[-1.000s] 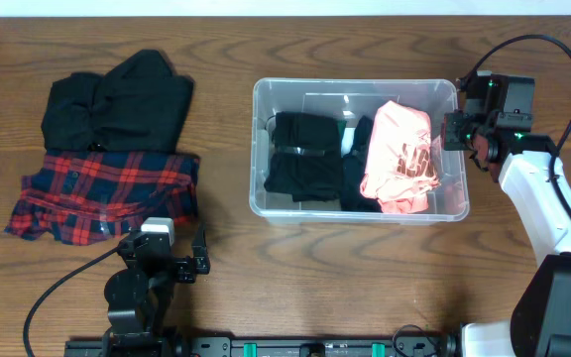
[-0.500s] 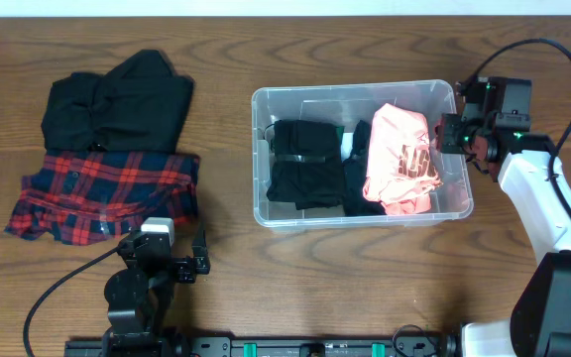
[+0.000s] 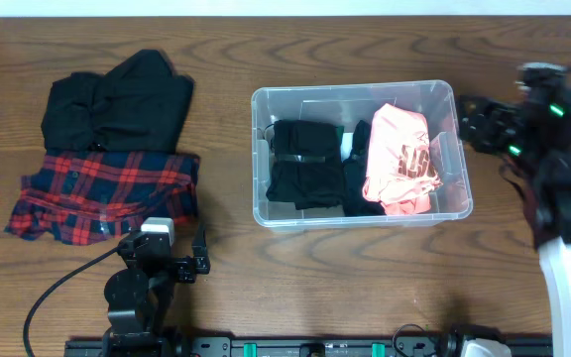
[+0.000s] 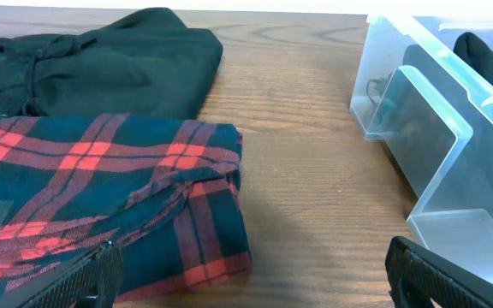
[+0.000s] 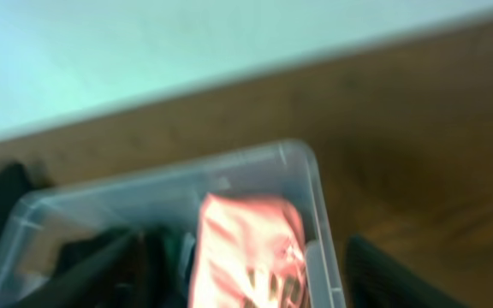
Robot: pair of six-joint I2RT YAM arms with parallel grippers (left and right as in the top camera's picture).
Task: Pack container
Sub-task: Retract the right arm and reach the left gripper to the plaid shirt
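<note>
Clear container (image 3: pixel 358 219) sat upright mid-counter (image 3: pixel 365 293), long side running left-right. Inside, folded black clothes (image 3: pixel 299 165) filled the left half. A pink garment (image 3: pixel 400 159) w/ dark print lay along the right half, and a narrow dark item (image 3: pixel 356 177) was wedged btwn the two.

R gripper (image 3: pixel 474 121) hung just beside the container's right end, near the back corner. Overhead view was smeared there, so contact w/ the rim couldn't be judged. R wrist view, also blurred, looked down on the container's right end and the pink garment. Its two dark fingers (image 5: pixel 396 274) showed at the lower corners, set wide apart w/ nothing gripped, i.e. released.

L gripper (image 4: pixel 248 261) sat low over the counter at its near side, well apart from the container, jaws spread wide and empty. Per L wrist view, a red-and-navy plaid shirt (image 3: pixel 102 193) lay folded just ahead of it. A black garment (image 3: pixel 117 99) lay behind the plaid shirt, overlapping its far edge. Both lay left of the container w/ bare wood btwn.
</note>
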